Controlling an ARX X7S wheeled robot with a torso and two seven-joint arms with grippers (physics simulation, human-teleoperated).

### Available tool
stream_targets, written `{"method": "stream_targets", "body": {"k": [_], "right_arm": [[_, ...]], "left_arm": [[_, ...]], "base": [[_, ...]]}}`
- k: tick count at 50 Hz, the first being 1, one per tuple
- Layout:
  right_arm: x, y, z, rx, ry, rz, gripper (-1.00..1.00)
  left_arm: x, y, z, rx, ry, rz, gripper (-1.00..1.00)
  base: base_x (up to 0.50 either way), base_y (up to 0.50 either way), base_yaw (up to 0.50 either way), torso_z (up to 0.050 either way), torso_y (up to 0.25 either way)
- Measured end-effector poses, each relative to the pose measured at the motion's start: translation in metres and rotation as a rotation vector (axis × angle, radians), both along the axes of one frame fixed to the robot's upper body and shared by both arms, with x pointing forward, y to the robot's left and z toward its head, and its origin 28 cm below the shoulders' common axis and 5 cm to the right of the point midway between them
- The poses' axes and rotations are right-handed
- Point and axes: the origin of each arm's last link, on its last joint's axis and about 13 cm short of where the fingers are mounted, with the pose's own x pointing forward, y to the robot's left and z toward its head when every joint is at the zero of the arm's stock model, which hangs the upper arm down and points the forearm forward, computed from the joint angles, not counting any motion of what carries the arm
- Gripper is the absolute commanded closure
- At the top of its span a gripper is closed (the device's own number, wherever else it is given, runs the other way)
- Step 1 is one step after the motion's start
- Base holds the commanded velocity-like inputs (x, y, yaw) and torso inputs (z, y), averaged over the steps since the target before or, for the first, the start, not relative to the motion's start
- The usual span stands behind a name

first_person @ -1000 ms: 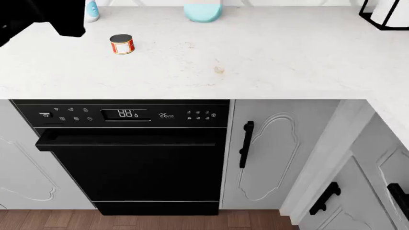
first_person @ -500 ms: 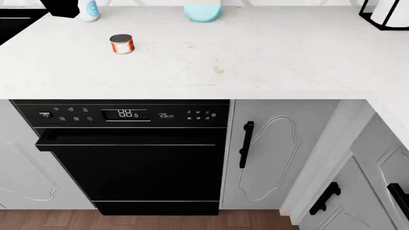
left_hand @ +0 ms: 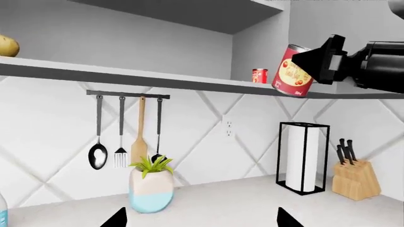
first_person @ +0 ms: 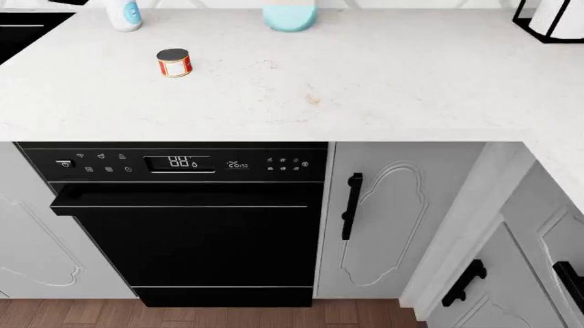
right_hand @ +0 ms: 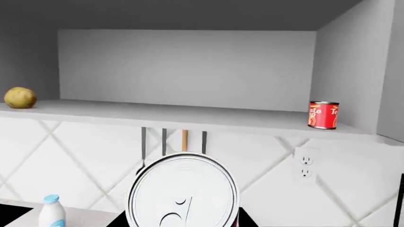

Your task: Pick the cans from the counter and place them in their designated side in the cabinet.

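The right gripper [left_hand: 303, 59] is entering at the upper right of the left wrist frame, its dark fingers clamping a can [left_hand: 293, 71] and tilting it. The left gripper's fingertips [left_hand: 117, 218] are showing wide apart at the bottom edge.

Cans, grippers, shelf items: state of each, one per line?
Tall can: tilted, gripped by right gripper in front of the shelf.
Squat can: upright on the counter, untouched.
Shelf can: upright on the cabinet shelf, right end.
Potato: resting at left end.
Left gripper: open, empty.
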Motion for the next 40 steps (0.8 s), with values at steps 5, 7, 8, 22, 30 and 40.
{"method": "stream_targets", "body": {"k": [5, 7, 8, 22, 30, 40], "right_arm": [[-0.0002, -0.0005, 0.0000, 0.001, 0.001, -0.002, 1.00], [-0.0003, -0.0006, 0.0001, 0.002, 0.001, -0.003, 1.00], [-0.0003, -0.0007, 0.0001, 0.002, 0.001, -0.003, 1.00], [-0.0004, -0.0011, 0.0001, 0.003, 0.002, -0.004, 1.00], [-0.0005, -0.0011, 0.0001, 0.004, 0.003, -0.005, 1.00], [-0.0005, -0.0012, 0.0001, 0.004, 0.003, -0.005, 1.00]], "left_arm": [[-0.0006, -0.0005, 0.0013, 0.003, -0.004, 0.000, -1.00], [-0.0008, -0.0006, 0.0017, 0.003, -0.005, 0.000, -1.00], [-0.0008, -0.0007, 0.0018, 0.004, -0.005, 0.000, -1.00], [-0.0016, -0.0015, 0.0018, 0.004, -0.008, -0.004, -1.00], [-0.0042, -0.0017, 0.0020, 0.002, -0.014, -0.008, -1.00], [-0.0084, -0.0023, 0.0059, 0.010, -0.029, -0.019, -1.00]], "base": [[0.00, 0.00, 0.00, 0.000, 0.000], [0.00, 0.00, 0.00, 0.000, 0.000], [0.00, 0.00, 0.00, 0.000, 0.000], [0.00, 0.00, 0.00, 0.001, 0.001], [0.00, 0.00, 0.00, 0.000, 0.001], [0.00, 0.00, 0.00, 0.000, 0.001]]}}
